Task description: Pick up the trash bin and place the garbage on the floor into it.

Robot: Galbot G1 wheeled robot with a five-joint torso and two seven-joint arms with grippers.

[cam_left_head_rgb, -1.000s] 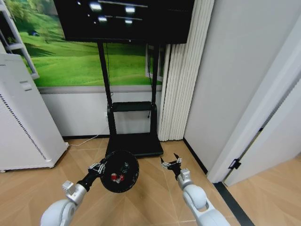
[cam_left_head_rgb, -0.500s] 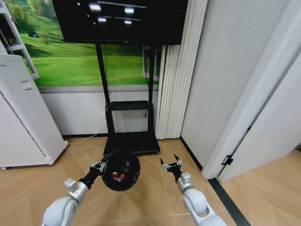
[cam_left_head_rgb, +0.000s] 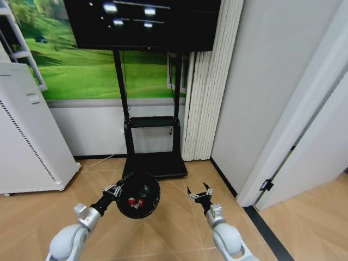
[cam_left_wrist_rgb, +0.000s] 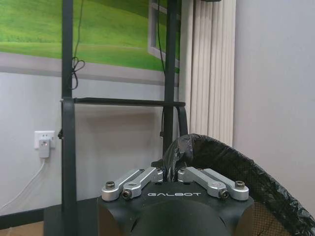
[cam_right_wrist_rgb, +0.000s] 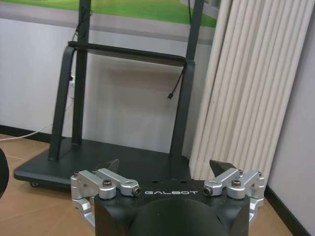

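Clearly the left gripper (cam_left_head_rgb: 112,191) is clamped on the rim of the trash bin (cam_left_head_rgb: 139,196), its fingers (cam_left_wrist_rgb: 147,175) drawn together over the crumpled edge of the black liner. It holds the bin off the floor (cam_left_head_rgb: 179,228), in front of the black TV stand (cam_left_head_rgb: 154,163), with the mouth tipped toward the robot so the inside is visible from the head view. Inside the bin lie the garbage (cam_left_head_rgb: 136,201) pieces: red scraps, something white among them, and a bit of green nearer the far wall of the bin. No litter is visible on the bare planks around the stand, so by my judgement the collecting is done or nearly so.

Beside the bin, on the side away from the white air purifier (cam_left_head_rgb: 27,136), the right gripper (cam_left_head_rgb: 199,194) hovers with its jaws spread wide and nothing between them, also short of the stand's base plate.

The risk I see lies in the grip and the tilt. The pinch takes only the rim and a fold of liner, so the liner could slide and let the bin sag or drop. With the mouth leaning this far over, a quick swing of the arm could spill the pieces back out. The stand's base is close ahead, and a careless forward reach could knock the bin against it.
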